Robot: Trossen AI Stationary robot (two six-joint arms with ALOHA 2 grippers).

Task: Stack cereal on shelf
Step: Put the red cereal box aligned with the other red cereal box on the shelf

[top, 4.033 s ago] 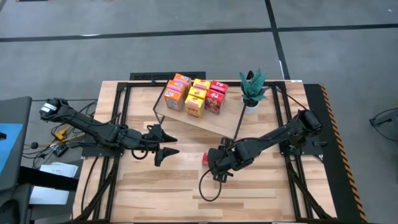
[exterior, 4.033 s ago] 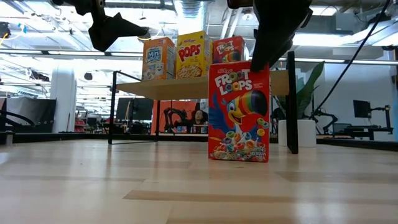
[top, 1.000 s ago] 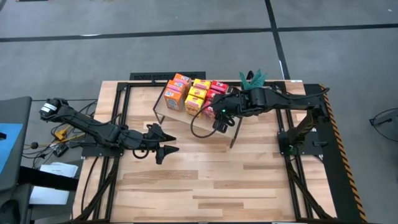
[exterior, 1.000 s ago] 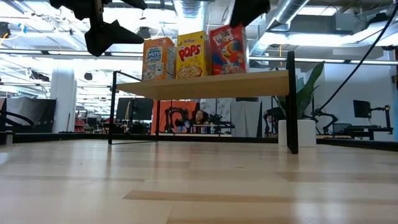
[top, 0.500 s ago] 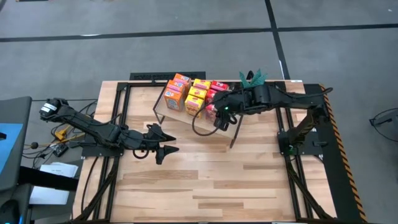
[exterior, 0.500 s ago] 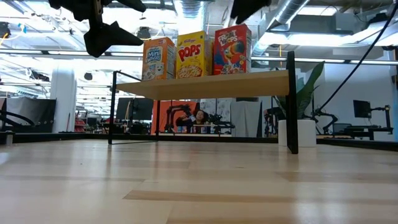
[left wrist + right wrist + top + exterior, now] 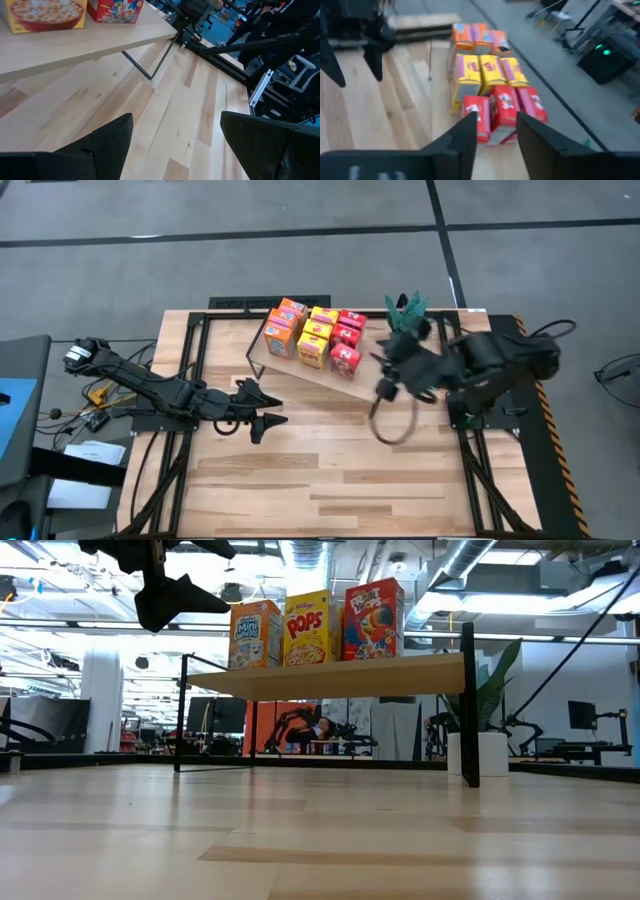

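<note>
Nine cereal boxes (image 7: 315, 338) stood on the shelf (image 7: 300, 371) in three rows of three: orange ones at the far left, yellow ones in the middle, red ones toward the plant (image 7: 405, 320). From the low view, three fronts showed along the shelf's near edge: a Mini-Wheats box (image 7: 254, 635), a Pops box (image 7: 307, 629) and a Froot Loops box (image 7: 373, 619), all upright and side by side. The shelf stood on thin black legs at the back of the worktop (image 7: 330, 470).

The right gripper (image 7: 384, 388) hung clear of the shelf, just off its right end and near the plant, holding nothing. In its wrist view its two dark fingers (image 7: 468, 135) stood apart with the red boxes showing through the gap, so its jaws were open and empty.

The left gripper (image 7: 266, 421) hovered over the worktop in front of the shelf's left part, apart from the boxes. Its jaws were spread wide with nothing between them; its wrist view showed bare planks and the shelf's edge.
</note>
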